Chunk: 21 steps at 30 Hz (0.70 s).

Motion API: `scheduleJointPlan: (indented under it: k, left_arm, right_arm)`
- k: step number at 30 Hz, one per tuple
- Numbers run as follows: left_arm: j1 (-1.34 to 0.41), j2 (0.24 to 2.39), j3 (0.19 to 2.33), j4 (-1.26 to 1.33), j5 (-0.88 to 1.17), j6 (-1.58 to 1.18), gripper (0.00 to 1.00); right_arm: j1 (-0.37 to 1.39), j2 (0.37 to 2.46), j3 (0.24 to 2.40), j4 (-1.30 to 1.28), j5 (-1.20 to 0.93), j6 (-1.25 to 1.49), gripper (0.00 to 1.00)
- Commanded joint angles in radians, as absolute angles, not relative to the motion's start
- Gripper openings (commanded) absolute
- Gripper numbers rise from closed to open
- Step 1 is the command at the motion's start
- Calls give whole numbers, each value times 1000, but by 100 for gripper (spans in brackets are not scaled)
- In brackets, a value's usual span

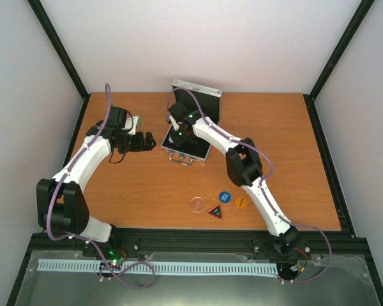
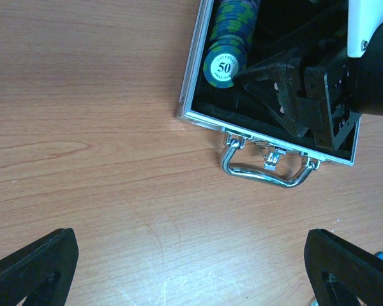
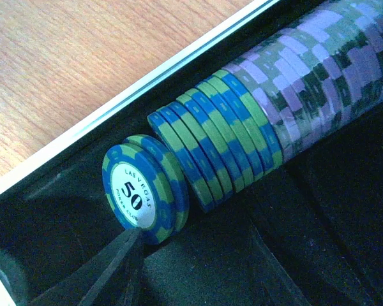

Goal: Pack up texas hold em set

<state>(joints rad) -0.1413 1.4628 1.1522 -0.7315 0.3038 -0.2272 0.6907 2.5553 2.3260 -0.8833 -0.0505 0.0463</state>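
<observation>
My left fingers (image 2: 32, 268) were wide open over desk (image 2: 83, 159); right fingers (image 3: 112, 271) were parted inside case (image 2: 193, 83), beside end chip (image 3: 140, 194), empty.

The wooden tabletop (image 1: 147, 185) carries an open silver case (image 1: 207, 107) at its far middle, handle toward the near side. Nearer the front edge a clear round disc (image 1: 197, 204), a triangular button (image 1: 216, 211), a blue round button (image 1: 225, 196) and an orange round button (image 1: 241, 203) lie clustered.

Free case (image 2: 236, 105) slot nxt to chips (image 3: 242, 121)
</observation>
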Motion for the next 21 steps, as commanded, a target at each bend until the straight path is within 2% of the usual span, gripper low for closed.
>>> scheduleJointPlan:
  k: [1,15,18,21]
  left_arm:
    - [-136,1440,1154,-715,316,-218,100]
    - [-136,1430,1138,-709,323,-221,100]
    - [-136,1426,1137,-711,325,-220,100]
    - [-137,1424,1143,-715,324,-219,100]
  right_arm:
    - [708,2493,2315,-900,-7,51,46]
    - [754,2475,2294,-874,11,58,49]
    - [756,2507,2333,-887,41,62,54]
    - [756,2534,2360,-887,63,63,55]
